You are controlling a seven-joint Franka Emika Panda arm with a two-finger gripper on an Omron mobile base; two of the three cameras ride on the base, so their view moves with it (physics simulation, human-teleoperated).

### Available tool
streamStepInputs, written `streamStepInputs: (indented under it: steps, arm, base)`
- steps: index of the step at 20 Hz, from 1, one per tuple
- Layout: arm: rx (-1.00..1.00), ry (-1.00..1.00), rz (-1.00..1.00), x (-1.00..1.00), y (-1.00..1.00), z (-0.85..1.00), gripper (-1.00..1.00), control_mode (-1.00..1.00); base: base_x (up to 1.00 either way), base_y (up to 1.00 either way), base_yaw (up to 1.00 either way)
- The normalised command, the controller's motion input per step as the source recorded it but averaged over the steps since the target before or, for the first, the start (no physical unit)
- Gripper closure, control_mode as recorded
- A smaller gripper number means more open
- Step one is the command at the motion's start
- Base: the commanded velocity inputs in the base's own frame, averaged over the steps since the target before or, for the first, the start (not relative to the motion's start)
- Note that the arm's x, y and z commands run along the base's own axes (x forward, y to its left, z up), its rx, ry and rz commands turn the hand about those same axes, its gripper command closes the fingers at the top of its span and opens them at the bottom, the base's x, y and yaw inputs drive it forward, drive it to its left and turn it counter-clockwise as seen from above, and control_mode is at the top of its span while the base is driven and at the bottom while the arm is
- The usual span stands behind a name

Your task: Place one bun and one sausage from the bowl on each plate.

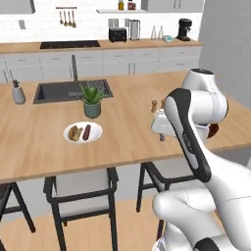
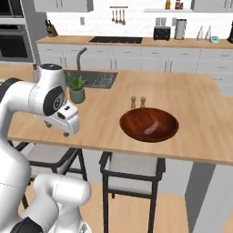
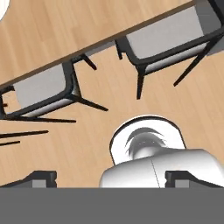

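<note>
Presently the robot's two-finger hand (image 3: pixel 111 177) stands wide open and empty, pointing down past the near edge of the long wooden worktop (image 1: pixel 44 132) toward the pale wood floor (image 3: pixel 65 153) and the dark-framed grey-seated stools (image 3: pixel 41 89), so it seems to be between carries rather than reaching for anything. On the left part of the worktop a round white plate (image 1: pixel 83 132) already carries a tan bun (image 1: pixel 75 133) and a dark reddish sausage (image 1: pixel 87 132) side by side, which looks like one finished serving. The wide, shallow bowl of dark reddish-brown glossy wood (image 2: pixel 149 124) sits to the right, near the worktop's front edge, just in front of two small wooden shakers (image 2: pixel 138 102); only a pale elongated shape shows inside, too faint to name as food. From the left base view the arm covers nearly all of the bowl. A second plate cannot be made out; a white sliver at the hand view's top left corner may be the plate. A small potted green plant (image 1: pixel 91 100) stands just beyond the plate, near the dark sink (image 1: pixel 71 90).
</note>
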Motion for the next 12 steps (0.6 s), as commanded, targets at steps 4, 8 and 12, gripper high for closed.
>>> streamStepInputs:
  steps: [4,8,12]
  arm:
    - [0.00,0.00,0.00,0.00,0.00,0.00,-1.00,1.00]
    - [0.03,0.00,0.00,0.17,-0.25,0.00,-1.00,-1.00]
    - [0.04,0.06,-0.05,0.54,-1.00,-0.12,-1.00,-1.00]
  base:
    - [0.62,-1.00,0.00]
    - [0.71,-0.75,0.00]
    - [0.00,0.00,0.00]
